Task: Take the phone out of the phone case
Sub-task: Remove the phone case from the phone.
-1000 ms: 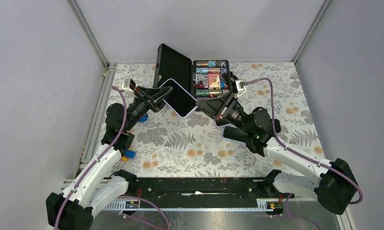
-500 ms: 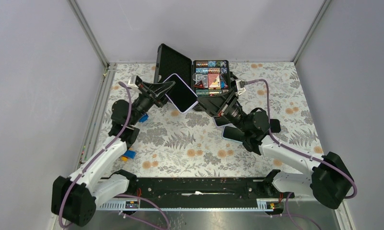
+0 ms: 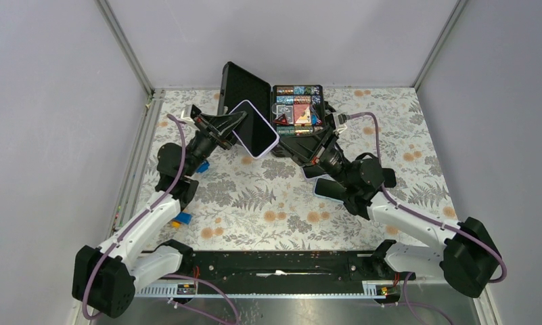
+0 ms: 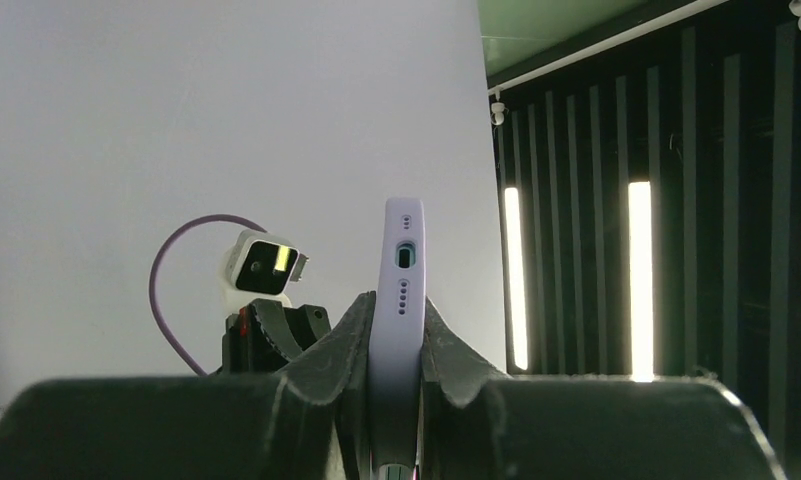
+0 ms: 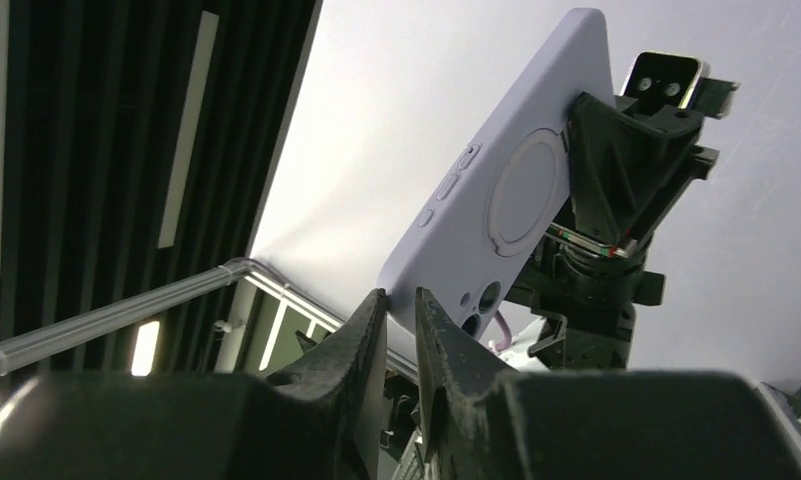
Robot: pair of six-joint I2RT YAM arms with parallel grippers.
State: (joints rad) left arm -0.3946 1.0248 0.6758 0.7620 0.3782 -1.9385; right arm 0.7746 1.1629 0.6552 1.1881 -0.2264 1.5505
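The phone in its lilac case is held in the air over the far middle of the table, screen up and tilted. My left gripper is shut on its left end; the left wrist view shows the case's port edge upright between the fingers of that gripper. My right gripper meets the phone's near right corner. In the right wrist view the back of the case, with ring and camera holes, slants up, and the nearly closed right gripper pinches its lower corner.
An open black box of coloured items stands behind the phone, its lid tipped back. A blue block and an orange-and-blue block lie at the left. Other dark-screened phones lie under and beside the right arm.
The left gripper has carried the phone up and a little farther back. The right gripper has followed and come in onto the phone's near right corner.
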